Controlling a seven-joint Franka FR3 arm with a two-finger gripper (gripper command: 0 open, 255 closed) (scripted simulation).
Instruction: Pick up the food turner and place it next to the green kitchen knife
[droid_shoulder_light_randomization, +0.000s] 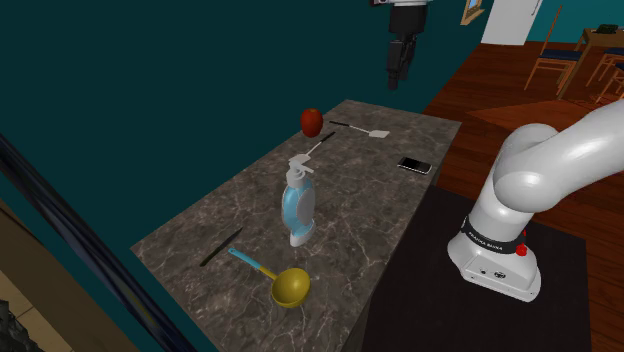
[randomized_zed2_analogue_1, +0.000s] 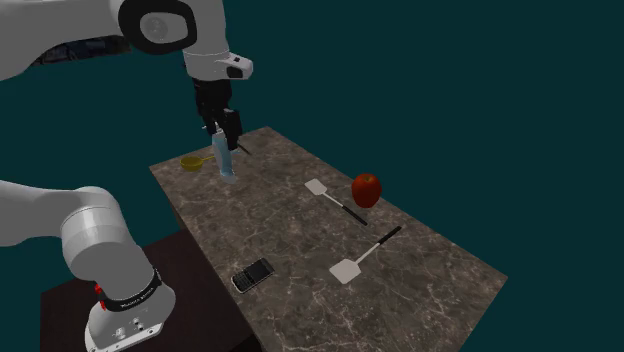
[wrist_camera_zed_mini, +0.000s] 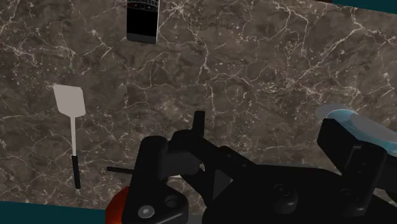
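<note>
Gripper (droid_shoulder_light_randomization: 394, 80) hangs high above the marble table (droid_shoulder_light_randomization: 370, 225), its fingers apart and holding nothing. One white turner (droid_shoulder_light_randomization: 376, 132) lies flat near the table's end, a little past a red apple (droid_shoulder_light_randomization: 311, 121). A second turner (droid_shoulder_light_randomization: 306, 157) lies just beside the apple, on the side of a blue soap bottle (droid_shoulder_light_randomization: 298, 205). The thin dark knife (droid_shoulder_light_randomization: 221, 247) lies beyond the bottle, well apart from both turners, near a yellow ladle (droid_shoulder_light_randomization: 289, 287). A black phone (droid_shoulder_light_randomization: 414, 165) rests by the stand-side edge.
</note>
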